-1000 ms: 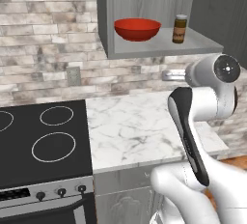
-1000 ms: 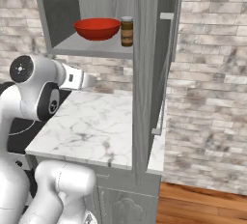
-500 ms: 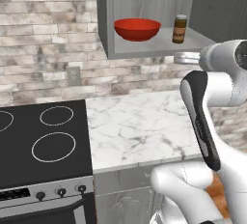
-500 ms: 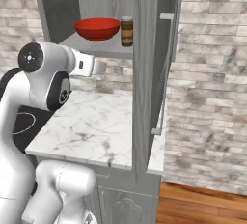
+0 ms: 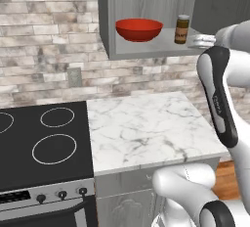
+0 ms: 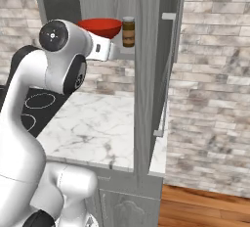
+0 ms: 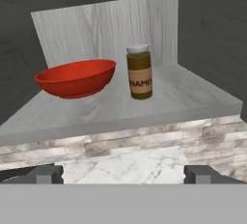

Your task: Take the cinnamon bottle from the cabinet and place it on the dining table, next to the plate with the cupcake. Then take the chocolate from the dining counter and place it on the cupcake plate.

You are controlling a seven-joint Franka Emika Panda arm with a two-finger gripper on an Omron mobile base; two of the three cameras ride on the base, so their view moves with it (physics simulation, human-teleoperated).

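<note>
While hand [image 7: 123, 174] spread wide, empty: glossy round red bowl [image 7: 76, 77] beside upright amber cinnamon bottle [image 7: 139, 72].

Bright red bowl [image 7: 77, 77] at nine o'clock of the amber-brown cinnamon bottle [image 7: 139, 72] (white cap, pale label), pale grey woodgrain cabinet [image 7: 120, 25], white grey-veined marble counter [image 5: 146, 125], black stovetop [image 5: 44, 143].

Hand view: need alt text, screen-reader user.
A cinnamon bottle stands upright on a grey cabinet shelf, with a red bowl beside it on the left, not touching. The open end effector sits short of the shelf, above a marble counter.
</note>
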